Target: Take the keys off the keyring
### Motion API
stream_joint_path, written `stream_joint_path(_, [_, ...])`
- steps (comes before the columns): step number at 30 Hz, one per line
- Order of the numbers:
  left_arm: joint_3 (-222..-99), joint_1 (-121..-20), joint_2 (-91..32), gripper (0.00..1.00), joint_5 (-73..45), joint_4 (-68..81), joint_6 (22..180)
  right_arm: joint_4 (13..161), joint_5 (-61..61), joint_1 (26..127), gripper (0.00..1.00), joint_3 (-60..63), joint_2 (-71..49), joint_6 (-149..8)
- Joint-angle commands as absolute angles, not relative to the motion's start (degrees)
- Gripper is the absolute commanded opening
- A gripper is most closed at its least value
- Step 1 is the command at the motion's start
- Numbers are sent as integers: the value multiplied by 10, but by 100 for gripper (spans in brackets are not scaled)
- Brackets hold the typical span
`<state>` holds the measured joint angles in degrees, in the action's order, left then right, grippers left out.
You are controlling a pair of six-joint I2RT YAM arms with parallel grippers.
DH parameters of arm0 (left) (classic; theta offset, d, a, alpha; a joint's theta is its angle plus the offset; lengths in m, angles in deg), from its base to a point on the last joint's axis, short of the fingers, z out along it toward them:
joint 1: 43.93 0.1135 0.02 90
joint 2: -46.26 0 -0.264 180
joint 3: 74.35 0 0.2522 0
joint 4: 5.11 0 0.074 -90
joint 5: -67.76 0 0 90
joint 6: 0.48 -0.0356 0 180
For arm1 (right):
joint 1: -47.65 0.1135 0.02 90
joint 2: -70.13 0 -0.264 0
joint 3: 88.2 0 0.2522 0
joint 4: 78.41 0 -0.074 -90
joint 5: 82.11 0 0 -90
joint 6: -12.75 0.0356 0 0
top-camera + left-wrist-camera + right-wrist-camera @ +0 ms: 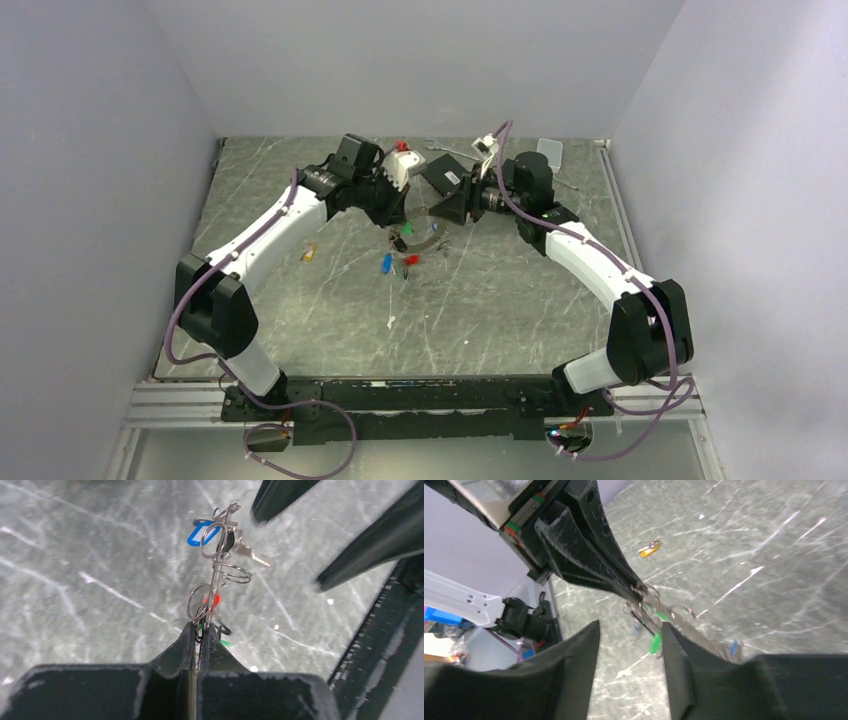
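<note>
Left pincer (198,626): nearest our lens, its scuffed matte black fingers are pressed together on the hoop's wire.
Thin dark wire keyring (215,575): we see it edge-on, held above the counter between the two arms.
Silver split rings (235,573): small round coils strung along the wire.
Blue plastic-headed key (202,532): hangs on the hoop near its far end.
Red-headed key (215,601): strung close to the clamped fingertips.
Green-headed key (655,642): dangles beside the left fingers.
Yellow-orange key (650,548): lies loose on the counter, well apart from the hoop.
Right pincer (630,625): black fingers are parted beside the hoop, and we see nothing gripped.
Counter (500,300): grey-green slab with white veins.
</note>
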<state>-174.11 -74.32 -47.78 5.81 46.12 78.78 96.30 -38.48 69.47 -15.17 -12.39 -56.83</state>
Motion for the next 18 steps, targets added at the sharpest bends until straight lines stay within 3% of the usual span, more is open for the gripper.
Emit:
stream_joint_path(1, [-1785,-727,-476,0,-52,441,740,993,-416,652,61,-124,-102,-563])
stream_joint_path(4, [-1804,-715,-486,0,-128,425,707,991,-423,624,79,-130,-94,-565])
stream_joint_path(7, [-1810,-702,-496,0,-201,387,660,998,-428,602,89,-141,-88,-565])
stream_joint_path(13, [-1805,-701,-522,0,-271,322,570,1001,-430,578,95,-148,-87,-567])
stream_joint_path(18, [-1724,-744,-533,0,-316,262,535,1001,-426,567,98,-150,-82,-571])
